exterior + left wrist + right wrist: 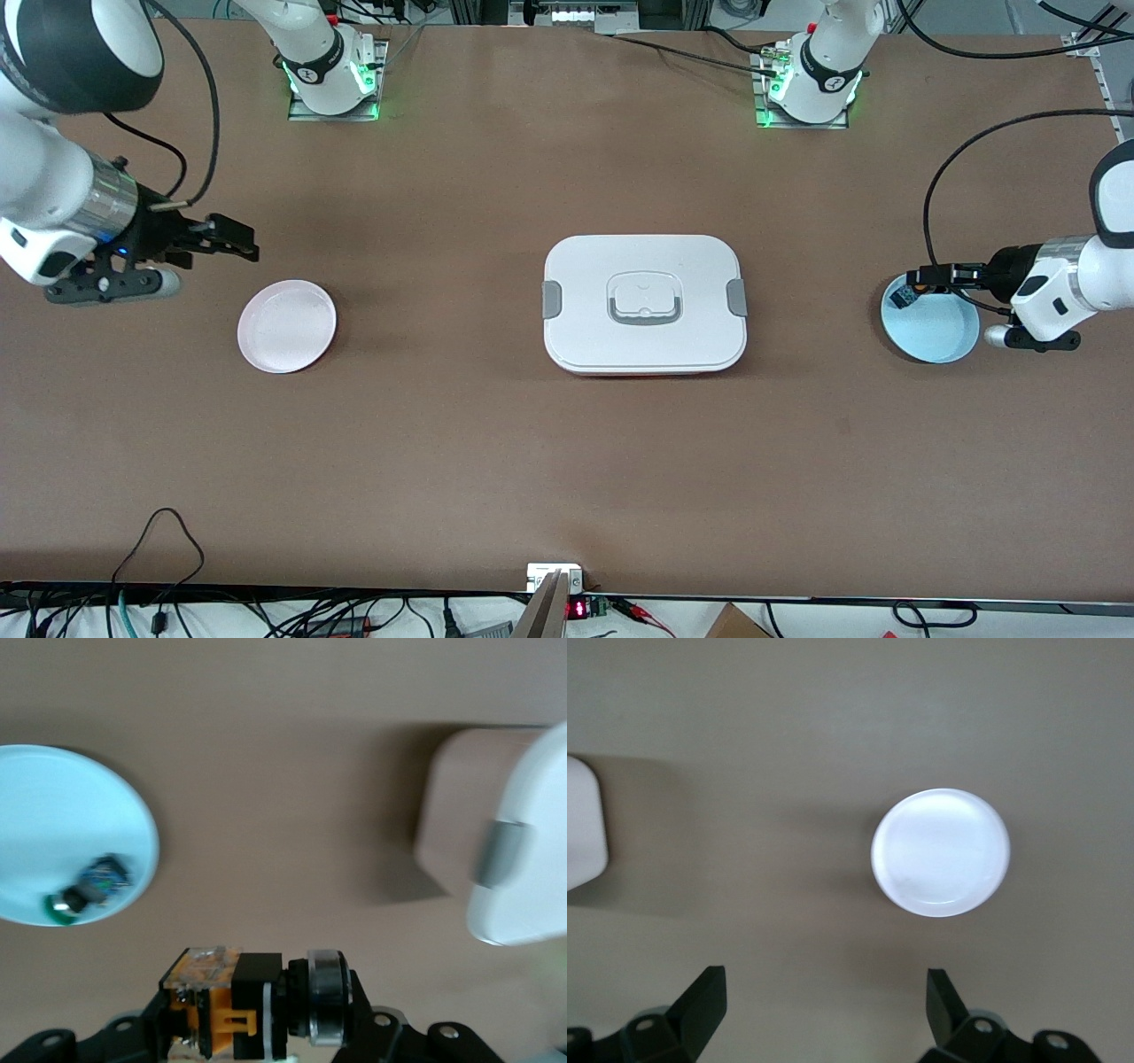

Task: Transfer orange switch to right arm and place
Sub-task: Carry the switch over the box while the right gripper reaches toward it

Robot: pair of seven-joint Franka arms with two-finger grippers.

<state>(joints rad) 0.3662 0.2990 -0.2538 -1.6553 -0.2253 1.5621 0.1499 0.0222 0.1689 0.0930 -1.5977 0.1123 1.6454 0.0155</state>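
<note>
My left gripper (920,276) is shut on the orange switch (923,280), a stubby black part with an orange body and a silver ring. It hangs over the rim of the light blue dish (941,344) at the left arm's end of the table. In the left wrist view the orange switch (237,1003) lies crosswise between the jaws of the left gripper (257,1020). My right gripper (237,241) is open and empty above the table at the right arm's end, beside the pale pink dish (286,325). The right wrist view shows the right gripper (825,1003) with that dish (940,852) farther off.
A black-grey part with a green cap (87,888) lies in the blue dish (53,806). A white lidded box (644,304) with grey clips sits mid-table between the two dishes. Cables run along the table edge nearest the front camera.
</note>
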